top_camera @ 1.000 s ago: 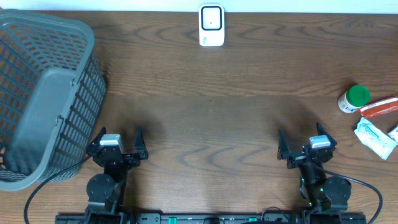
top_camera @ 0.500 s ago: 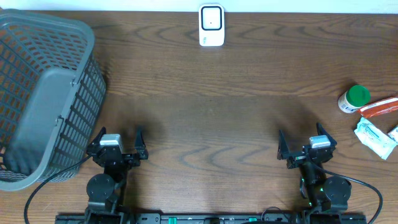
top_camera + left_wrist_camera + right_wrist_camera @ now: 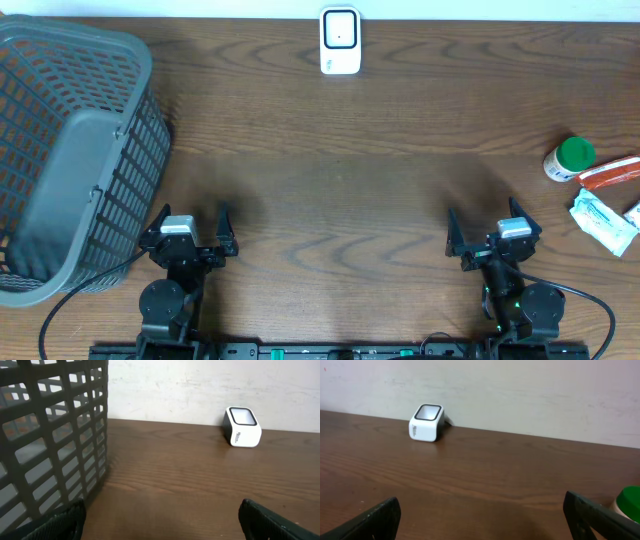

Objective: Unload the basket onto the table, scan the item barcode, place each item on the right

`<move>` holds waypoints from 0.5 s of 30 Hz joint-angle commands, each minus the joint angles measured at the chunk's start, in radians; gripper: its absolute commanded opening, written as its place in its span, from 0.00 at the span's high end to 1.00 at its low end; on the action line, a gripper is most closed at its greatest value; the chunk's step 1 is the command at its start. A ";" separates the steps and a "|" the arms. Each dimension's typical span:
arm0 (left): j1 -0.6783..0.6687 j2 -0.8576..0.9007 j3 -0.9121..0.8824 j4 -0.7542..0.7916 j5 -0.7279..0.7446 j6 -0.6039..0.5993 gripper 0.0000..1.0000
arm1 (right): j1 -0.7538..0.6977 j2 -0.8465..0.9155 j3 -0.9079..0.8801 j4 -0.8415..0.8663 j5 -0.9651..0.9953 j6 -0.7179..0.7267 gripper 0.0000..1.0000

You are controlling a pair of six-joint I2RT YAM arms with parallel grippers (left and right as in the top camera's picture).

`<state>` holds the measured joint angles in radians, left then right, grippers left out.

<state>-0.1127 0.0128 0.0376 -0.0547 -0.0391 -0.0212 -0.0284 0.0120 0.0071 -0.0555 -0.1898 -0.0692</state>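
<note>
Woodgrain table [image 3: 340, 170], pale wall [image 3: 200, 385] behind, scanner [image 3: 340, 40] at far edge, your left gripper [image 3: 192, 217] and right gripper [image 3: 488, 222] gaping wide.

The table [image 3: 340, 150] has a dark brown wood-grain surface. An off-white wall [image 3: 200, 385], lightly scuffed, stands directly behind its far edge. Lighting is even, with soft, diffuse shadows.

**Wood grain and plastics on a work table**

The dark brown wooden table [image 3: 380, 160] had a smooth, low-sheen top with wavy grain. The grey plastic lattice basket [image 3: 140, 160] looked matt. The small white plastic scanner box [image 3: 340, 42] looked smooth, its top window glossy. The green-capped white plastic bottle [image 3: 568, 159] looked smooth. The white and teal packet [image 3: 603, 222] looked crinkled and shiny. The white wall [image 3: 520, 390] looked matt and uneven.
</note>
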 commanded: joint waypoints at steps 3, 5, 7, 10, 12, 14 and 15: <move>-0.003 -0.009 -0.034 -0.015 0.002 0.018 0.02 | 0.010 -0.003 -0.002 -0.005 0.001 0.012 0.01; -0.003 -0.009 -0.034 -0.015 0.002 0.018 0.02 | 0.010 -0.003 -0.002 -0.005 0.001 0.012 0.01; -0.003 -0.009 -0.034 -0.015 0.002 0.018 0.02 | 0.010 -0.003 -0.002 -0.005 0.001 0.012 0.01; -0.003 -0.009 -0.034 -0.015 0.002 0.018 0.02 | 0.010 -0.003 -0.002 -0.005 0.001 0.012 0.01; -0.003 -0.009 -0.034 -0.015 0.002 0.018 0.02 | 0.010 -0.003 -0.002 -0.005 0.001 0.012 0.01; -0.003 -0.009 -0.034 -0.015 0.002 0.018 0.02 | 0.010 -0.003 -0.002 -0.005 0.001 0.012 0.01; -0.003 -0.009 -0.034 -0.015 0.002 0.018 0.02 | 0.010 -0.003 -0.002 -0.005 0.001 0.012 0.01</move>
<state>-0.1127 0.0128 0.0376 -0.0547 -0.0391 -0.0212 -0.0280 0.0120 0.0071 -0.0559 -0.1898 -0.0692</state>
